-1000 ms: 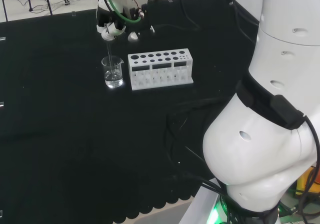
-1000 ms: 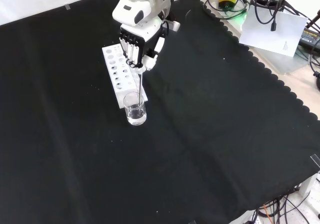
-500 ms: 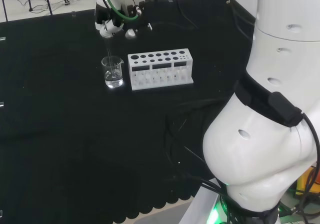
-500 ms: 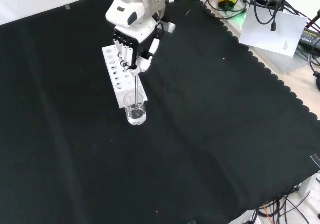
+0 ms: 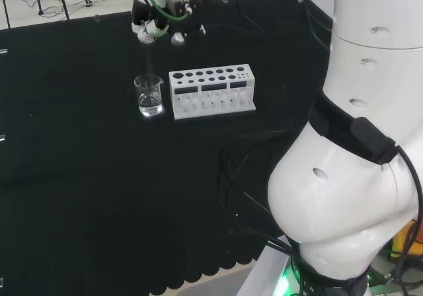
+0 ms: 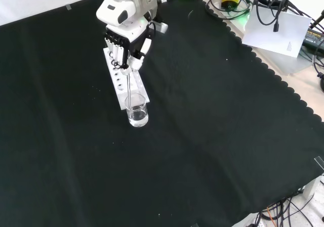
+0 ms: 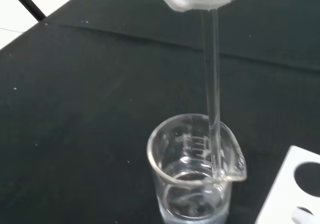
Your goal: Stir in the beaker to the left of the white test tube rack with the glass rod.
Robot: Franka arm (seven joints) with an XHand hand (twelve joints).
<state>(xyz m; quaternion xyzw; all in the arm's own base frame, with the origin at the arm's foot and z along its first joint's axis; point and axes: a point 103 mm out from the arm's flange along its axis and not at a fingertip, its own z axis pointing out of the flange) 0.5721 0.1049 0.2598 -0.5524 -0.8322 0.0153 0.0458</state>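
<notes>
We see the hand [image 6: 124,44] at upper left of the front view, fingers [image 6: 117,53] curled and clamped on the glass rod [image 6: 129,87]. The rod hangs near upright, its lower end inside the beaker [image 6: 137,111], which holds clear liquid and stands just beside the white test tube rack [image 6: 119,81] on the black table [image 6: 217,125].

White arm [image 5: 357,144] far out over the bench, hand [image 6: 124,47] downward, fingers [image 6: 115,52] curled.

Clear glass beaker [image 7: 195,171] upright, some liquid inside; thin glass rod [image 7: 213,84] near-vertical, lower end in beaker.
</notes>
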